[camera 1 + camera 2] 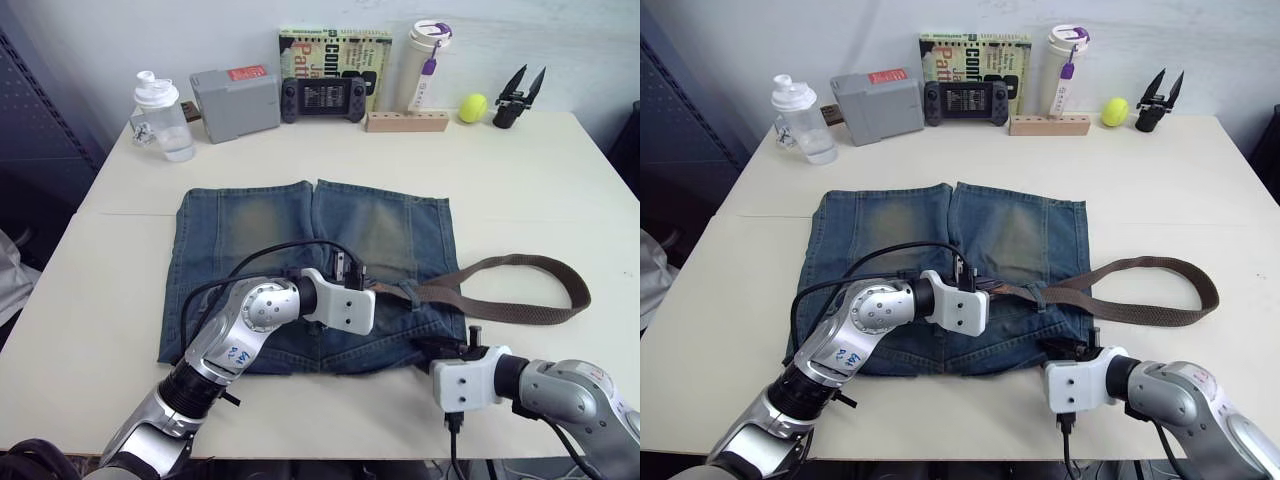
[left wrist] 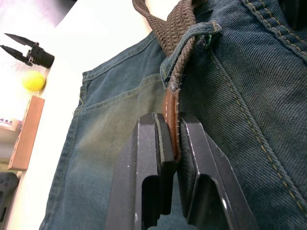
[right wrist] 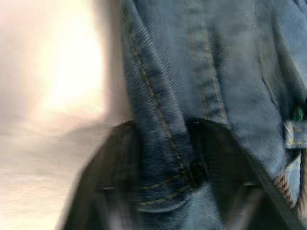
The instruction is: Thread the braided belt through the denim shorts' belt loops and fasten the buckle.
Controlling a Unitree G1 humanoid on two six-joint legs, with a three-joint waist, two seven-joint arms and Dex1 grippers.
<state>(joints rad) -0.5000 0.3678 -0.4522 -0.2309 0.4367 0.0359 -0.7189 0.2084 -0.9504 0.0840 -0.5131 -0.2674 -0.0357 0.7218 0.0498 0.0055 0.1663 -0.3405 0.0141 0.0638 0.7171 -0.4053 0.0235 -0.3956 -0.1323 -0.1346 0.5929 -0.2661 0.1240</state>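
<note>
**Leather tip pinched at a loop, waistband between the right fingers**

Denim fills the middle of the pale table (image 1: 90, 330): the denim shorts (image 1: 260, 225) lie flat, legs pointing to twelve o'clock, waistband at six.

From the left, the left gripper (image 2: 173, 143) reaches over the waistband with its fingers closed on the tan leather tip of the braided belt (image 1: 520, 312). The wrist camera shows that tip just past one of the belt loops (image 2: 189, 45), with the woven strap running through the loop behind it. So at least this loop looks threaded. I cannot tell about the others.

Further right, the rest of the belt leaves the shorts at about three o'clock and curls in a long loop over the bare table. I cannot make out the buckle from where I stand.

At the five o'clock corner of the shorts, the right gripper (image 3: 163, 158) has its two fingers on either side of a fold of the waistband, apparently closing on the cloth to hold it down.

What could go wrong, to my eye: the grip on the tip is narrow, so a hard tug could let it slip out. If the slack loop on the table drags or twists, the strap may bunch at the loop. And if the right gripper gets no firm hold, the whole garment would slide along with the belt.
</note>
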